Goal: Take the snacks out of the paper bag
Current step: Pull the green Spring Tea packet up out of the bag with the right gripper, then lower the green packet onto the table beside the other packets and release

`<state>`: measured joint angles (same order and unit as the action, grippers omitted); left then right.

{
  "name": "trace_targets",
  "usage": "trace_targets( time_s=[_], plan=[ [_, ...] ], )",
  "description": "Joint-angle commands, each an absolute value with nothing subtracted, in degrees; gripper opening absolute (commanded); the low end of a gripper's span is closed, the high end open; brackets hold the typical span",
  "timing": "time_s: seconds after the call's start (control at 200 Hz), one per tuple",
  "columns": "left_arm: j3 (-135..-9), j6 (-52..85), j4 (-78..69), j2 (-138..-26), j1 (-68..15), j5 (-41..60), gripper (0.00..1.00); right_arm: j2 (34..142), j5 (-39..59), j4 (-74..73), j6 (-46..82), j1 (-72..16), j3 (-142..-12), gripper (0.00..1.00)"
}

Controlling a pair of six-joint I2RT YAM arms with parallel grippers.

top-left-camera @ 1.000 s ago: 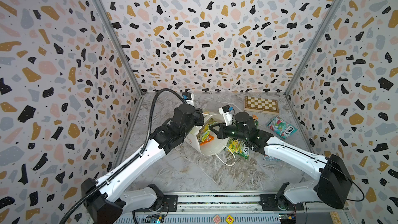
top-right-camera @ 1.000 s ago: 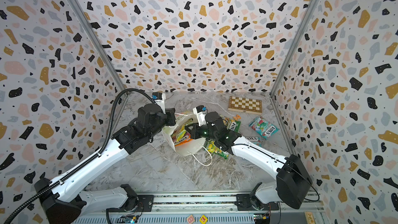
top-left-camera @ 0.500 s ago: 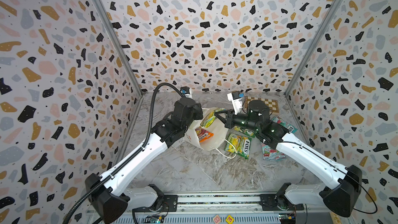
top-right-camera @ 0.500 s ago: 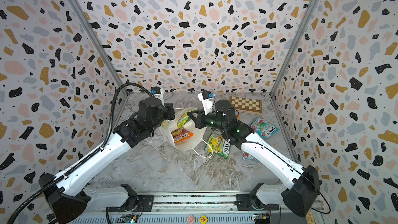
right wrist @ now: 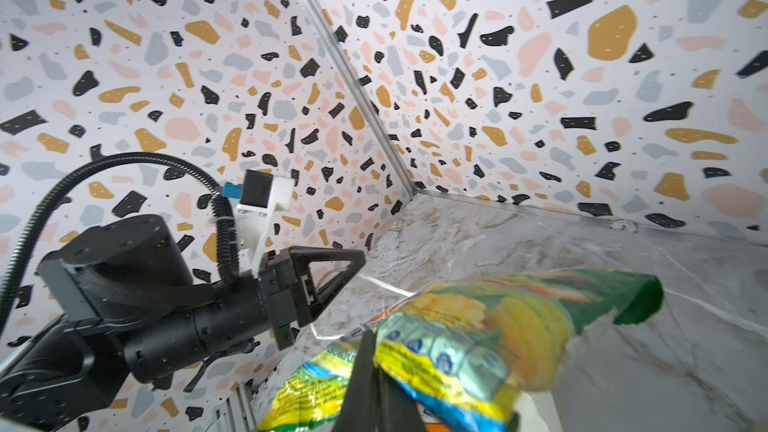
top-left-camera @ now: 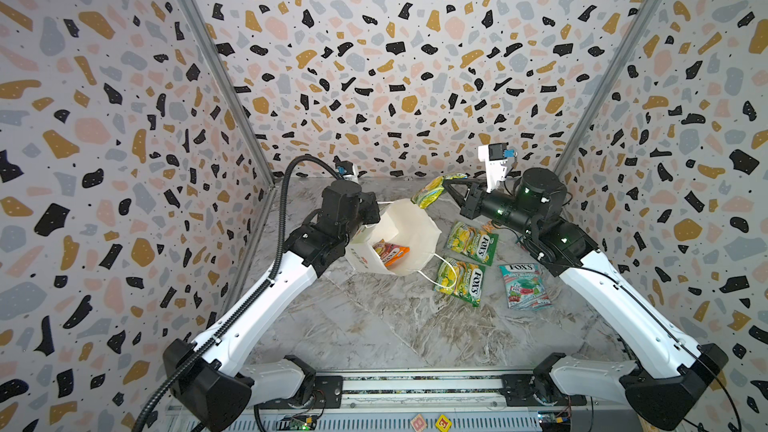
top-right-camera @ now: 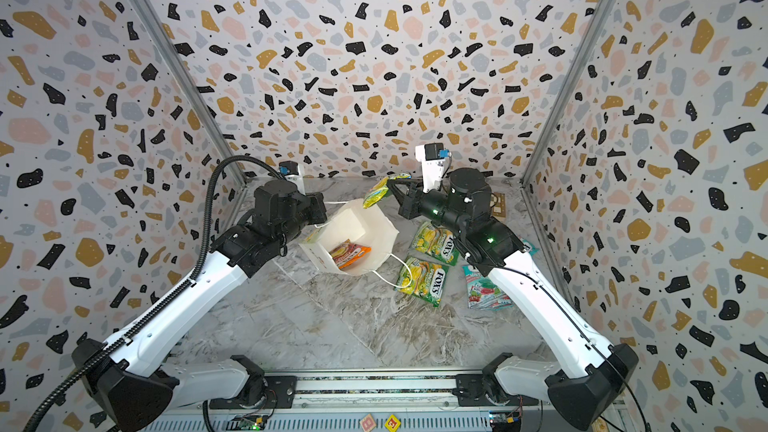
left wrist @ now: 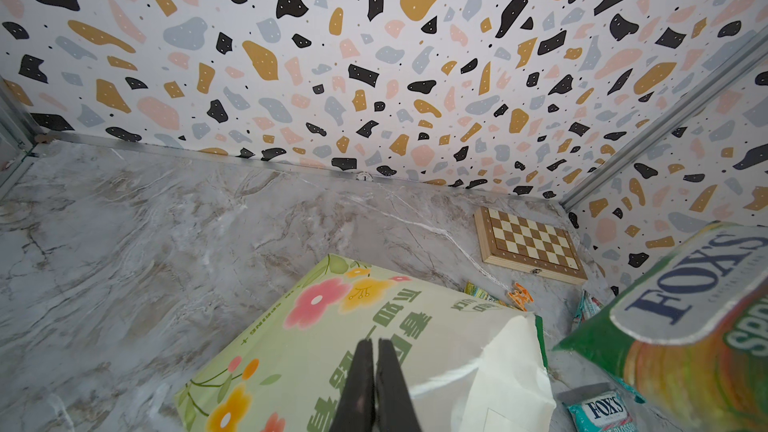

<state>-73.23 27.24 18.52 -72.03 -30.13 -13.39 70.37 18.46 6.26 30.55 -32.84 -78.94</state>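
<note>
1. My left hand point(top-left-camera: 373, 214) is pressed together on the cord handle at the far left of the paper bag point(top-left-camera: 415, 230). In the left wrist view the fingers point(left wrist: 365, 384) sit closed in front of the bag's green flowered side.
2. The paper bag stands tilted on the table point(top-left-camera: 374, 326), near its middle, with its mouth gaping open.
3. My right hand point(top-left-camera: 448, 184) pinches a green-yellow snack point(top-left-camera: 427, 194) by one end. It hangs in the air over the bag's far rim, clear of the table.
4. A pink-orange snack point(top-left-camera: 390, 252) lies inside the bag, at the bottom.
5. Just right of the bag, two green-yellow packets point(top-left-camera: 471, 241) point(top-left-camera: 461, 281) lie flat on the table. A cord handle point(top-left-camera: 440, 272) loops over the nearer one.
6. A teal-and-red packet point(top-left-camera: 524, 286) lies further right, beside my right arm.
7. In the left wrist view a chessboard point(left wrist: 530, 243) sits in the far corner, with a small orange trinket point(left wrist: 519, 295) near it.
</note>
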Motion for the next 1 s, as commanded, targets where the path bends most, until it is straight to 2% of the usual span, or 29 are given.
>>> trace_targets(
  time_s=[0.0, 0.451, 0.996],
  plan=[
    [-75.09, 25.37, 15.83, -71.5, -28.9, -10.28, 0.0, 69.04, 15.42, 8.98, 30.06, -29.42, -81.37, 0.0],
    [-74.82, 22.71, 14.02, -71.1, -27.4, -5.45, 0.0, 79.92, 18.65, 4.97, 31.19, -18.27, -74.15, 0.0],
    [-74.29, 20.83, 15.0, -68.82, -27.01, -6.97, 0.0, 102.17, 33.42, -5.05, 33.73, -17.14, -80.57, 0.0]
  ],
)
